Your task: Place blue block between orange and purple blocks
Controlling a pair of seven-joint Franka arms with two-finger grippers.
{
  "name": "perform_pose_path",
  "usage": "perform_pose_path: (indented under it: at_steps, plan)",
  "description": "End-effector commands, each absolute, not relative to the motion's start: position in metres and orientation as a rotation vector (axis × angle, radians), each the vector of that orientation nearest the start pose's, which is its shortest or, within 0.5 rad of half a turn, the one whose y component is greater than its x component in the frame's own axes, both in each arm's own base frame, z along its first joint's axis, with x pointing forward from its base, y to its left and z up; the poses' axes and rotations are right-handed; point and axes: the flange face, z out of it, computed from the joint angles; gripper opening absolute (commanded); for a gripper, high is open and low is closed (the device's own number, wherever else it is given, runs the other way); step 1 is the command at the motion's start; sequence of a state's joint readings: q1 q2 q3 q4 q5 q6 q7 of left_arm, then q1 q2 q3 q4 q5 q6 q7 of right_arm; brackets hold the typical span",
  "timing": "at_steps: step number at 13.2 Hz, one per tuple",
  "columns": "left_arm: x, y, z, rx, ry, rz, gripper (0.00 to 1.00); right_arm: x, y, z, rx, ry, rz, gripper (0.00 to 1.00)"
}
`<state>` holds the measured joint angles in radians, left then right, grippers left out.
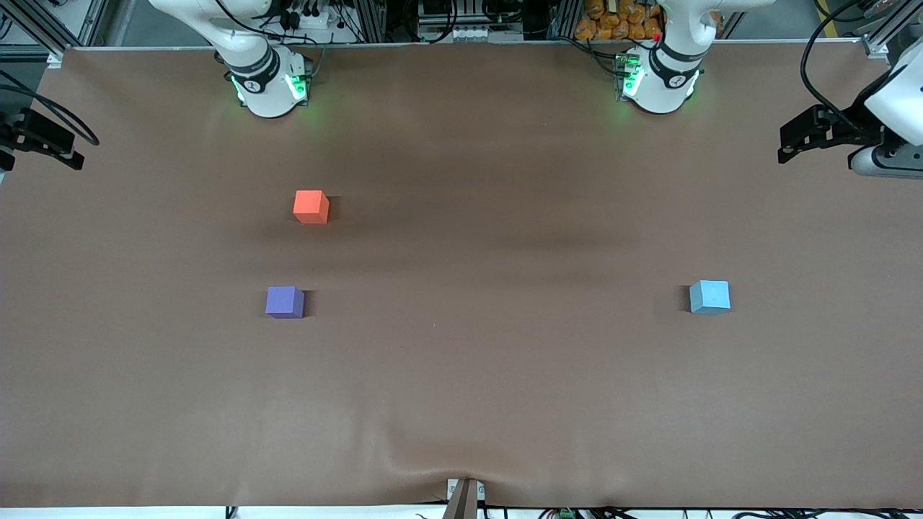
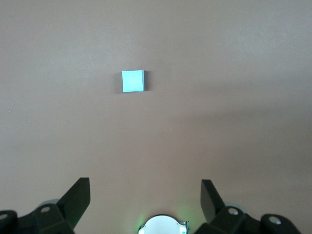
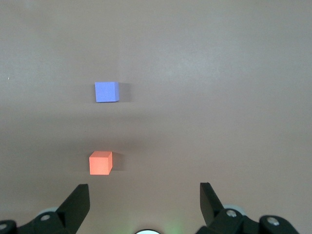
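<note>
The blue block [image 1: 709, 296] sits alone on the brown table toward the left arm's end; it also shows in the left wrist view [image 2: 133, 81]. The orange block [image 1: 311, 206] and the purple block [image 1: 284, 301] sit toward the right arm's end, the purple one nearer to the front camera, with a gap of bare table between them. Both show in the right wrist view, orange [image 3: 100, 163] and purple [image 3: 107, 91]. My left gripper [image 2: 145, 184] is open and empty, high over the table by its base. My right gripper [image 3: 144, 187] is open and empty, high by its base.
The arm bases [image 1: 268, 86] [image 1: 660, 83] stand along the table's top edge in the front view. My black grippers reach in at both ends of the table [image 1: 40, 137] [image 1: 818, 133]. A small bracket [image 1: 465, 494] sits at the table's near edge.
</note>
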<state>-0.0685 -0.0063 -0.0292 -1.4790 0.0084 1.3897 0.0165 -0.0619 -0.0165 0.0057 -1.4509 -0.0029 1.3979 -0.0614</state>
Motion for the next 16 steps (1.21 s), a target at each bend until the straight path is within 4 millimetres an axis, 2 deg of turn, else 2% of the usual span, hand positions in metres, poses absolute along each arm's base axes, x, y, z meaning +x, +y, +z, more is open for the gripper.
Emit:
perform_pose_path:
  at_steps: [1,12,13,15,16]
  plan:
    - [0.529,-0.052,0.662,-3.106,0.173,0.101,1.0,0.529,-0.033,0.676,-3.148,0.019,0.066,1.0]
    - [0.529,-0.052,0.661,-3.105,0.178,0.108,1.0,0.529,-0.033,0.673,-3.142,0.023,0.089,1.0]
    - [0.531,-0.049,0.657,-3.104,0.17,0.122,1.0,0.529,-0.034,0.673,-3.14,0.025,0.089,1.0]
    - [0.548,-0.038,0.634,-3.083,0.136,0.182,1.0,0.529,-0.034,0.673,-3.139,0.027,0.089,1.0]
    - [0.555,-0.035,0.636,-3.089,0.13,0.155,1.0,0.529,-0.035,0.673,-3.137,0.029,0.089,1.0]
